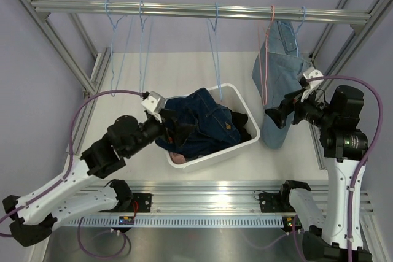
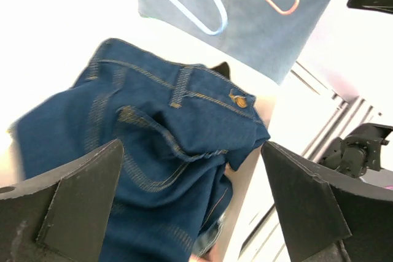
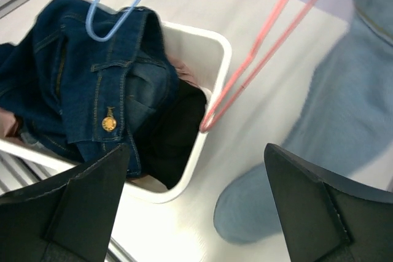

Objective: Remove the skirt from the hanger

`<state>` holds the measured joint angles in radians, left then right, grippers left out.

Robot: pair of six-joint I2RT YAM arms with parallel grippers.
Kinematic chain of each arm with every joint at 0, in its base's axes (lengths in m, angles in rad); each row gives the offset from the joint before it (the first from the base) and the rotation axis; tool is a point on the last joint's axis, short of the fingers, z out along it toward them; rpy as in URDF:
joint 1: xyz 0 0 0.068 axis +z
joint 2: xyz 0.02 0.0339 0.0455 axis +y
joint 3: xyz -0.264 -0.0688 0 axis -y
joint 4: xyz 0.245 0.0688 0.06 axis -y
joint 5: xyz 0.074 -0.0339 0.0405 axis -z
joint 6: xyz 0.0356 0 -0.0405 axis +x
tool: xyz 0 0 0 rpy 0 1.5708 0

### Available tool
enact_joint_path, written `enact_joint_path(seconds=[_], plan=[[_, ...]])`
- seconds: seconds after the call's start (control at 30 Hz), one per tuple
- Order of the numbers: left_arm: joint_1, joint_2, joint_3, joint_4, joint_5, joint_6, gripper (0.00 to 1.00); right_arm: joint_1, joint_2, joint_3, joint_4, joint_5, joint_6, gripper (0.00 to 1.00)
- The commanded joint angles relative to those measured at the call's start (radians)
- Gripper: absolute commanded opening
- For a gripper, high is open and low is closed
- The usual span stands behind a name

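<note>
A light blue denim skirt [image 1: 279,84] hangs from the rail at the right, under a blue hanger hook [image 1: 301,16], and its hem reaches the table. A bare pink hanger [image 1: 265,59] hangs just in front of it. My right gripper [image 1: 279,111] stands open beside the skirt's lower half, holding nothing; in the right wrist view the right gripper [image 3: 196,151] frames a corner of the bin and some table, with the skirt [image 3: 344,121] to its right. My left gripper [image 1: 182,130] is open over a dark blue denim skirt [image 1: 206,121] lying in a white bin [image 1: 245,102]; the left gripper [image 2: 190,151] holds nothing.
Several bare blue hangers [image 1: 215,53] hang on the metal rail [image 1: 196,9] at the back. Frame posts stand at both sides. The bin also holds black and pink clothes under the dark skirt [image 3: 80,59].
</note>
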<state>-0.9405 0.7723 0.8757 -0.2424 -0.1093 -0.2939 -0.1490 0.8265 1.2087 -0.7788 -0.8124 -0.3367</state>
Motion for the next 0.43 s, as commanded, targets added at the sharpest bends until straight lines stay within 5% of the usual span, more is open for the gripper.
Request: enact_joint_path(seconds=[0.0, 0.17, 0.4], plan=[[0.002, -0.120, 0.014, -0.121, -0.104, 0.059, 0.99, -0.006, -0.018, 0.026, -0.067, 0.240, 0.155, 0.99], [0.002, -0.286, -0.035, -0.265, -0.262, 0.036, 0.99, -0.006, -0.105, -0.014, -0.022, 0.588, 0.330, 0.99], [0.002, -0.475, -0.084, -0.307, -0.328, 0.007, 0.99, -0.006, -0.211, -0.101, 0.018, 0.679, 0.373, 1.00]])
